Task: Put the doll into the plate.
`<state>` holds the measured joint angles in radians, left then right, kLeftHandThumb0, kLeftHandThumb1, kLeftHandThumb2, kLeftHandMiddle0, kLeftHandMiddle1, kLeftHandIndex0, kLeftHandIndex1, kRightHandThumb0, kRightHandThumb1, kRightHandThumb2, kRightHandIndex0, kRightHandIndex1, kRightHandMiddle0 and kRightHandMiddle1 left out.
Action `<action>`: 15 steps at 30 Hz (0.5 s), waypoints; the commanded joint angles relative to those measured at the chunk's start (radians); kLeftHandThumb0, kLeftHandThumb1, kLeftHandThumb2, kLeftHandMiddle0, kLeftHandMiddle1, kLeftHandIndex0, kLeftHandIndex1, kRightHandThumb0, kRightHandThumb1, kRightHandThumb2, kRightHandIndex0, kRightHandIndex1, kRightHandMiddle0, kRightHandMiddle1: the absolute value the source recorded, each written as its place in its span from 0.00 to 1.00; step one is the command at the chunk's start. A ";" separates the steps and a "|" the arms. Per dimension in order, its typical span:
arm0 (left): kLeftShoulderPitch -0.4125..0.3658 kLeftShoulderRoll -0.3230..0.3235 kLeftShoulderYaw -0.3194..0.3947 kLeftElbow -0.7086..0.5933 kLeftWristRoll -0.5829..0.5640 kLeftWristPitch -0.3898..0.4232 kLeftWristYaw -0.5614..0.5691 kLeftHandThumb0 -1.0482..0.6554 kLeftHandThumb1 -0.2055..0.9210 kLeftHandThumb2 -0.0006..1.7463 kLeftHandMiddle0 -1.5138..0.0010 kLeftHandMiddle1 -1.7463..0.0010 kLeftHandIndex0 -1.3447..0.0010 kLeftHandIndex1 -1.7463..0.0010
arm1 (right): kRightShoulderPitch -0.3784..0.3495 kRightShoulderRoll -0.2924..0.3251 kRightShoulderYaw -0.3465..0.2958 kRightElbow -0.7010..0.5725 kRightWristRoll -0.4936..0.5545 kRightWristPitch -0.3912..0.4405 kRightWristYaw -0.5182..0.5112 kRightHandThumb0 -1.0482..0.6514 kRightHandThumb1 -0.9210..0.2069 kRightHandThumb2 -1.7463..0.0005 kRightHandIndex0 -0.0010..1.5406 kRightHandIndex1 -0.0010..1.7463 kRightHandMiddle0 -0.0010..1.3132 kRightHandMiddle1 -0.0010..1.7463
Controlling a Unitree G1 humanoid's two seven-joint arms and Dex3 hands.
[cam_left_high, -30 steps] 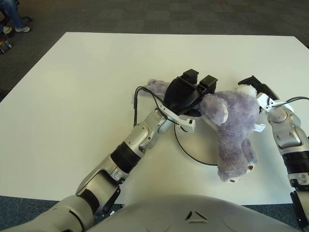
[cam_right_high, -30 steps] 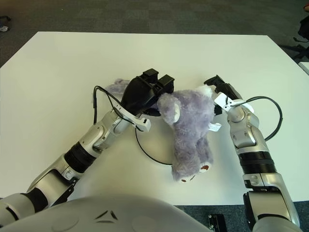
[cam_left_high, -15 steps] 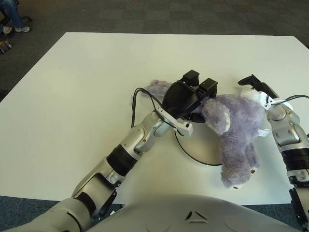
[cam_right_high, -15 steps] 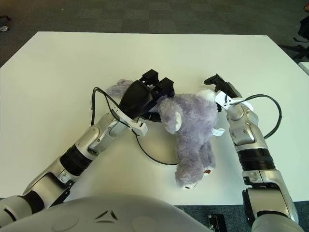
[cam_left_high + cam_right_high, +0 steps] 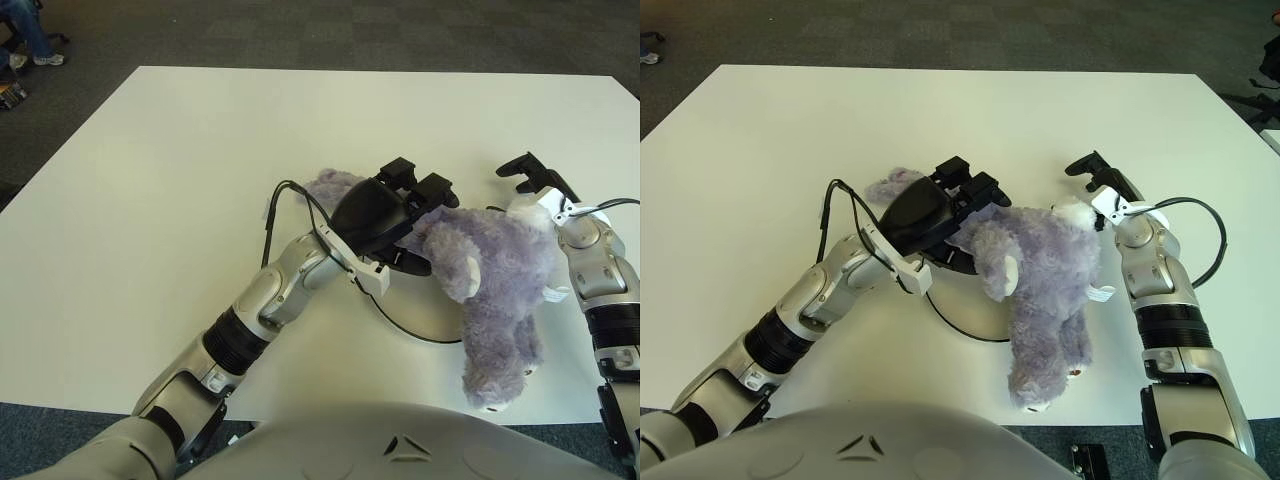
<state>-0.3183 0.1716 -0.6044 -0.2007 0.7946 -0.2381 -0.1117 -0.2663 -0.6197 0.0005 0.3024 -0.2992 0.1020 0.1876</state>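
A purple plush doll (image 5: 500, 275) lies slanted across the right part of a round white plate (image 5: 410, 310) with a dark rim, its legs hanging past the plate's front right edge towards me. My left hand (image 5: 415, 190) is over the plate's far left side, fingers curled on the doll's upper end, and purple fur shows behind the palm. My right hand (image 5: 530, 172) is at the doll's far right side by its pale patch, fingers spread and holding nothing. The doll and my left hand hide most of the plate.
The white table (image 5: 180, 180) spreads wide to the left and far side, ringed by dark carpet. A person's feet (image 5: 30, 45) show at the far left corner. The table's right edge lies well to the right of my right forearm (image 5: 600, 290).
The doll has sunk lower and slid right and towards me over the plate. My left hand came towards me with it. My right hand has barely moved.
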 commanded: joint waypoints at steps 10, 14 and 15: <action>0.020 0.013 0.033 -0.026 -0.049 0.001 -0.072 0.03 1.00 0.43 0.92 0.68 1.00 0.71 | 0.021 0.018 0.044 0.141 -0.009 -0.092 0.018 0.57 0.60 0.25 0.09 0.87 0.00 0.81; 0.023 0.010 0.036 -0.024 -0.047 -0.003 -0.062 0.04 1.00 0.43 0.90 0.70 1.00 0.74 | 0.014 0.015 0.051 0.164 -0.019 -0.114 0.008 0.54 0.58 0.27 0.09 0.85 0.00 0.80; 0.024 0.010 0.037 -0.024 -0.045 -0.004 -0.058 0.04 1.00 0.43 0.90 0.71 1.00 0.75 | 0.012 0.015 0.053 0.171 -0.020 -0.118 0.006 0.52 0.57 0.28 0.09 0.84 0.00 0.79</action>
<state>-0.3035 0.1760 -0.5815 -0.2233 0.7542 -0.2363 -0.1766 -0.2983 -0.6267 0.0103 0.4118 -0.3060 -0.0274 0.1640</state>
